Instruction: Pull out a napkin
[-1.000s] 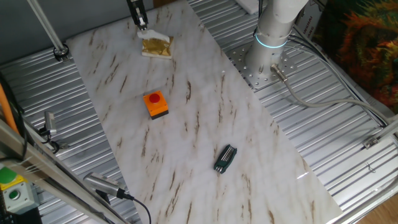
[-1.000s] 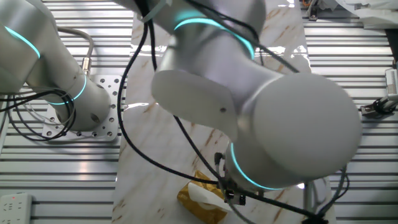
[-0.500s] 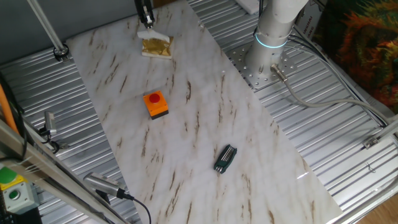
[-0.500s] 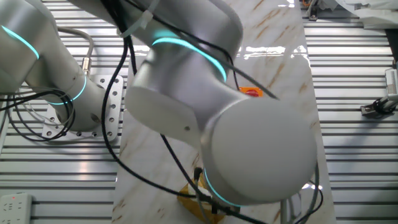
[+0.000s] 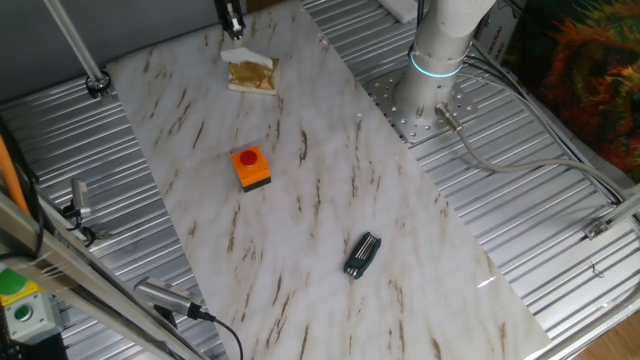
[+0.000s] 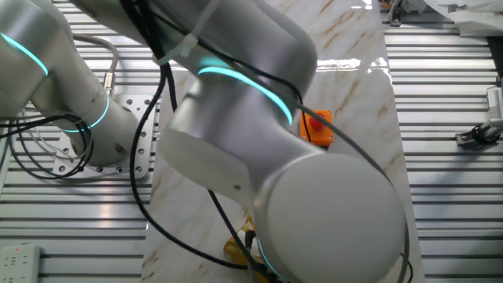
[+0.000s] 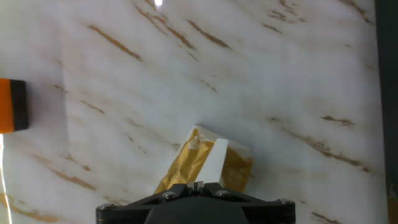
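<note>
The tan-gold napkin pack lies at the far end of the marble board. A white napkin sticks up from its far edge to my gripper, which is just above the pack. In the hand view the napkin runs as a white strip from the middle of the pack up into my gripper, whose jaws are closed on its end. In the other fixed view my arm hides nearly all of the pack and the gripper.
The orange box with a red button sits mid-board; it also shows in the other fixed view and at the hand view's left edge. A black tool lies nearer the front. The robot base stands to the right, with ribbed metal table all around.
The gripper has shifted slightly and risen a little above the pack with the napkin end in it. In the other fixed view the arm swung aside, uncovering the orange box.
</note>
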Available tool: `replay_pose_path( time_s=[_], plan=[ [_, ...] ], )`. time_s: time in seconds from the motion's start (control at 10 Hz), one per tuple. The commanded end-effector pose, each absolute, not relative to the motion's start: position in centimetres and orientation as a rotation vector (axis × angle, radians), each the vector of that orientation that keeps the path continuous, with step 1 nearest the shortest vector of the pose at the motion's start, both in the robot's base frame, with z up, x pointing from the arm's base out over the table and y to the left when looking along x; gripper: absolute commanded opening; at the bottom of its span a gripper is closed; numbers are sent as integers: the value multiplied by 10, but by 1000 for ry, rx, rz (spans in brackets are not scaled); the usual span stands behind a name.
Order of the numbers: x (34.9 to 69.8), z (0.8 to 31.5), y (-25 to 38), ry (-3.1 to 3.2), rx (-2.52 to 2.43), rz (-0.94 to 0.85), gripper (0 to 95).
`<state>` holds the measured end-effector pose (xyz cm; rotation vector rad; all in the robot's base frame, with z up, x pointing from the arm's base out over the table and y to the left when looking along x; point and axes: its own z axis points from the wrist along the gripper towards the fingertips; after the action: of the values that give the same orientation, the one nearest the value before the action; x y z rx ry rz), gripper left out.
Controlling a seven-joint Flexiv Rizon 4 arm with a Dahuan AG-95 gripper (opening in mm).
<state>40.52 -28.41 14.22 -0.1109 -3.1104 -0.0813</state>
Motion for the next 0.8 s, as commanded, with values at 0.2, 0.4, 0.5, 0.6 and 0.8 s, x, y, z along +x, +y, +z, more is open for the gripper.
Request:
replay_pose_path(
  time_s=[0.2,0.4,0.5,0.6,0.8],
  plan=[
    [397,139,-285,-3123,-105,-82,0],
    [396,138,-286,-3127,-102,-89,0],
    [396,138,-286,-3127,-101,-91,0],
    [396,138,-286,-3127,-99,-93,0],
    [396,138,-286,-3125,-104,-91,0]
  ],
)
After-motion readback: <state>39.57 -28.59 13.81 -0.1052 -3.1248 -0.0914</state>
